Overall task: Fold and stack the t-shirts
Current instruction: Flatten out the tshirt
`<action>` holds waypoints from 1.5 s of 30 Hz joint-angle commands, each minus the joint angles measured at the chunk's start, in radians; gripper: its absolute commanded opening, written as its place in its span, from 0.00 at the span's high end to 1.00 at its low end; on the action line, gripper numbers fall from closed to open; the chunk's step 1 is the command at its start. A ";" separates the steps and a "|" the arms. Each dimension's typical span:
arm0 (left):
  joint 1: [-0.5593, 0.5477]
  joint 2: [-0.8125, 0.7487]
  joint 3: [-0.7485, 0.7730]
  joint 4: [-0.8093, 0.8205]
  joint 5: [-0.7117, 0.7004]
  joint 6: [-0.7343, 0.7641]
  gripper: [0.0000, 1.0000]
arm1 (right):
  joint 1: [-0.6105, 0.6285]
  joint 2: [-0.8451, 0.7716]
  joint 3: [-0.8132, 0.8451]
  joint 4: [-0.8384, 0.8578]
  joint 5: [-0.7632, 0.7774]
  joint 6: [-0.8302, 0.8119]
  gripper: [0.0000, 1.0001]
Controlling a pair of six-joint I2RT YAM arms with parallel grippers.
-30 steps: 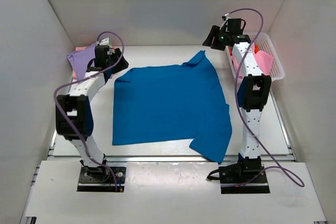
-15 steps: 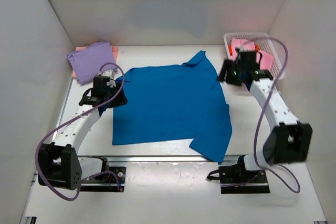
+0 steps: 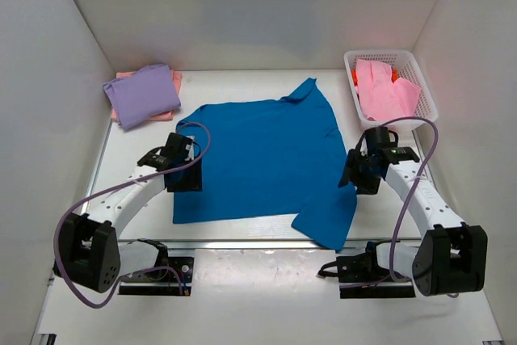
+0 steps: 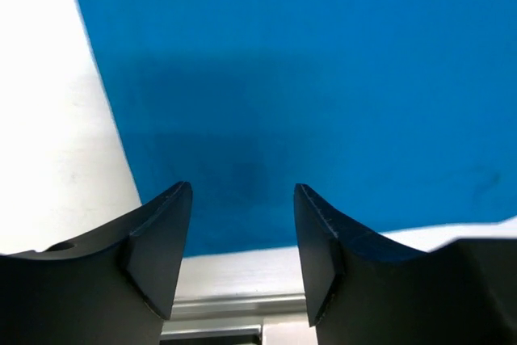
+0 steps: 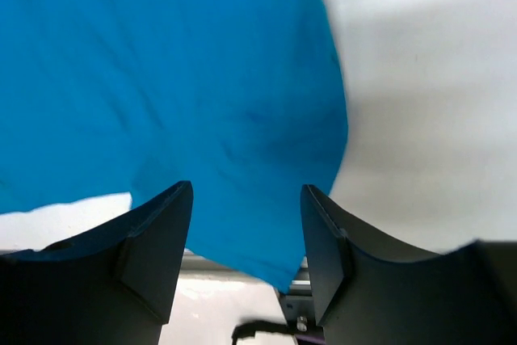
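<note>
**Both grippers spread over the blue shirt's side edges**

The blue t-shirt (image 3: pixel 258 159) lies spread flat on the table (image 3: pixel 242 82). One sleeve points off its far right corner. The other runs off its near right corner and over the table's front rail.

The left gripper (image 4: pixel 242 191) sits over the shirt's left edge, close to the near left corner. Its jaws are parted, and blue cloth and white table show between them. The right gripper (image 5: pixel 246 187) sits over the shirt's right edge, just by where the near sleeve begins. Its jaws are likewise parted and hold nothing. Whether either pair of fingertips actually touches the cloth cannot be told from these views.

Off the blue shirt's far left corner, almost touching it, a folded lavender t-shirt (image 3: pixel 142 94) rests on top of a salmon t-shirt (image 3: pixel 176 80), of which only an edge shows. Off the far right corner stands a white mesh basket (image 3: pixel 426 103). A light pink t-shirt (image 3: pixel 384 90) is bundled inside it, with a bit of orange t-shirt (image 3: pixel 395 75) peeking out beside that.
</note>
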 commanded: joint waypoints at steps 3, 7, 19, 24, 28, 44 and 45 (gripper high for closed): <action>-0.001 0.075 0.020 -0.094 0.029 0.004 0.37 | 0.008 -0.050 0.002 -0.120 0.006 0.022 0.47; -0.080 0.127 0.030 -0.134 0.000 -0.013 0.35 | 0.037 -0.047 0.004 -0.155 0.000 0.028 0.46; -0.040 0.260 -0.042 -0.027 0.044 -0.022 0.33 | 0.246 0.062 -0.171 0.073 -0.054 0.180 0.45; -0.006 0.357 0.026 0.008 0.016 0.007 0.33 | 0.213 0.196 -0.182 0.191 -0.042 0.166 0.45; 0.049 0.484 0.139 0.025 0.018 0.062 0.32 | 0.156 0.310 -0.128 0.245 -0.013 0.112 0.45; 0.076 0.401 0.248 0.083 0.059 0.030 0.30 | 0.113 0.358 0.209 0.182 0.041 0.009 0.46; 0.070 0.333 0.212 0.091 0.058 0.015 0.30 | 0.116 0.320 0.215 0.173 0.030 0.012 0.46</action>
